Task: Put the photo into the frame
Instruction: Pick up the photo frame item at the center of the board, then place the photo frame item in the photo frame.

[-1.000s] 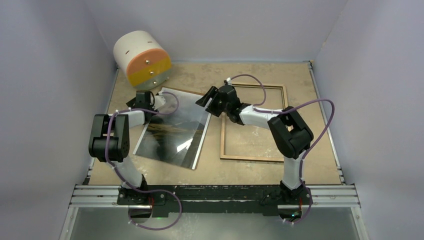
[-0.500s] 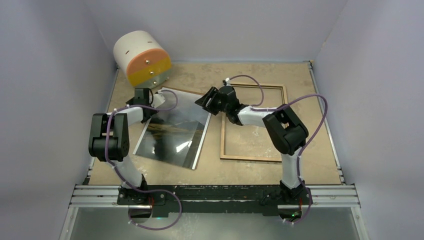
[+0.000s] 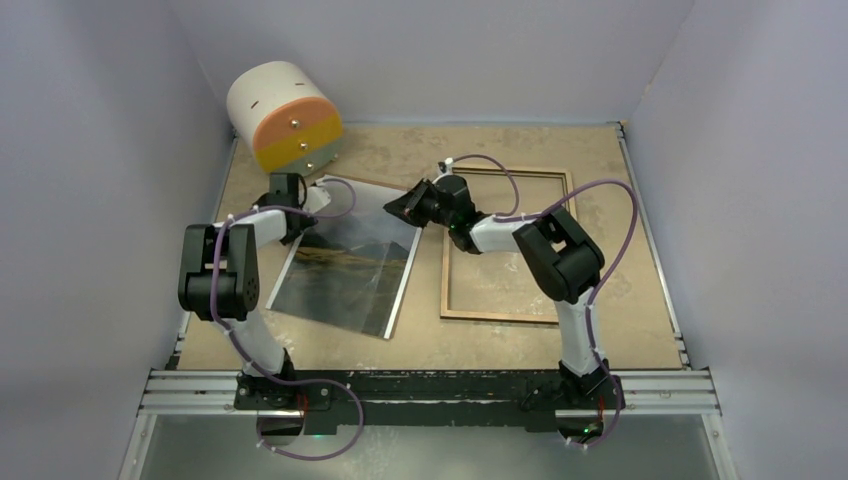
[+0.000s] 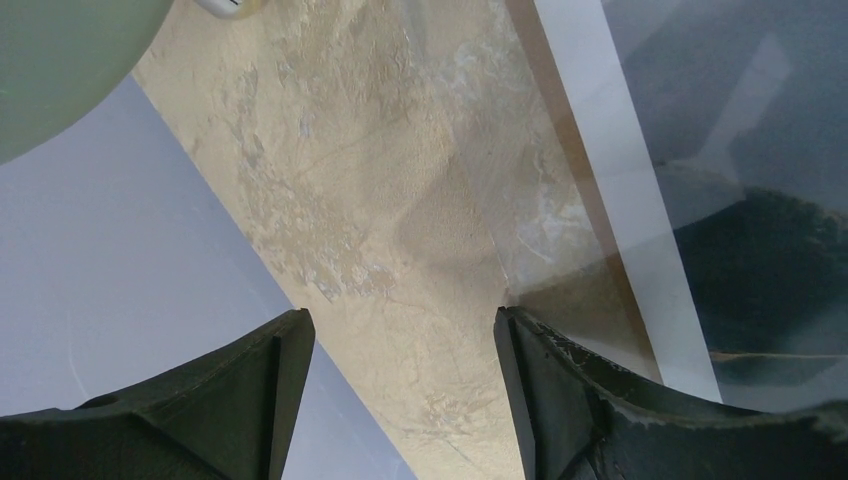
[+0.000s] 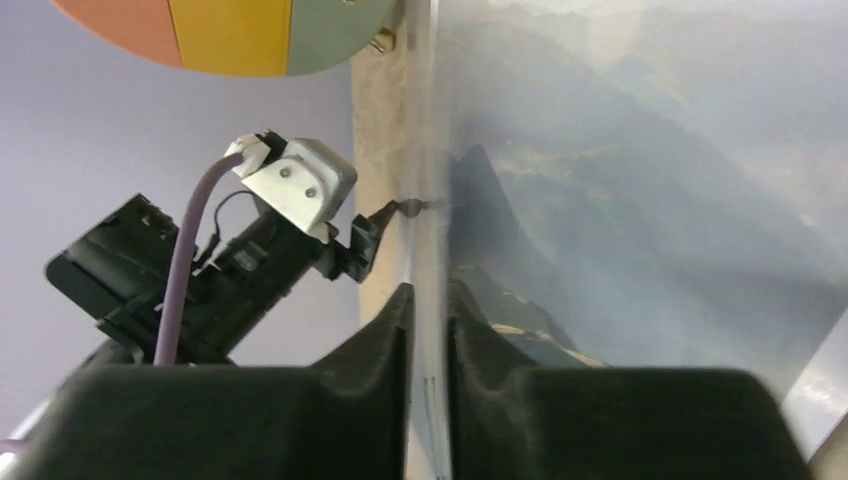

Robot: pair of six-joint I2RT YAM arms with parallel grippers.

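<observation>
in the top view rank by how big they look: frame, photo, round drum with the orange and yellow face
1. frame
2. photo, only a little smaller
3. drum, smallest, even though it stands taller, nearer the camera

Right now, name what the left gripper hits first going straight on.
Likely the mottled beige tabletop: the open left gripper aims at it, with the glossy grey landscape photo beside one finger. Depth is unclear.

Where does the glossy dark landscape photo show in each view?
Top external: glossy dark landscape photo left of centre.
Left wrist: photo along the right side.
Right wrist: photo fills the right, the right hand empty above it.
Shared landmark: round drum with coloured face, top left in all.
</observation>
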